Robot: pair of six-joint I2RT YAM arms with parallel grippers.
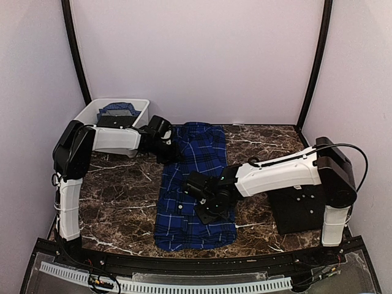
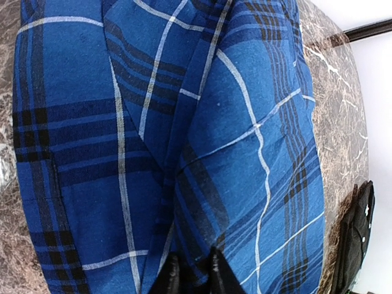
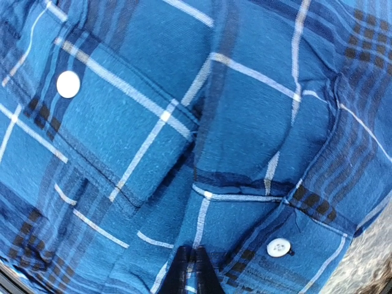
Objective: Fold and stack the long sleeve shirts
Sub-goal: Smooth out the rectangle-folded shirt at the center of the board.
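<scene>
The royal-blue plaid shirt [image 1: 196, 184] lies lengthwise in the middle of the marble table, partly folded into a long strip. My left gripper [image 1: 169, 151] is at its far left edge, and the left wrist view shows it [image 2: 191, 274] closing on a raised fold of the plaid cloth [image 2: 202, 153]. My right gripper [image 1: 206, 210] is over the shirt's near half, and the right wrist view shows it [image 3: 195, 271] shut on a pinch of plaid cloth [image 3: 245, 122] near a white button [image 3: 278, 247]. A black folded bundle [image 1: 298, 209], apparently the black shirt, lies at the right under my right arm. It also shows in the left wrist view [image 2: 355, 239].
A white plastic tub [image 1: 141, 110] stands at the back left with blue plaid cloth [image 1: 117, 110] in it. Black frame posts [image 1: 75, 52] stand at both back corners. Bare marble [image 1: 116, 196] shows left of the shirt and at the far right [image 1: 263, 144].
</scene>
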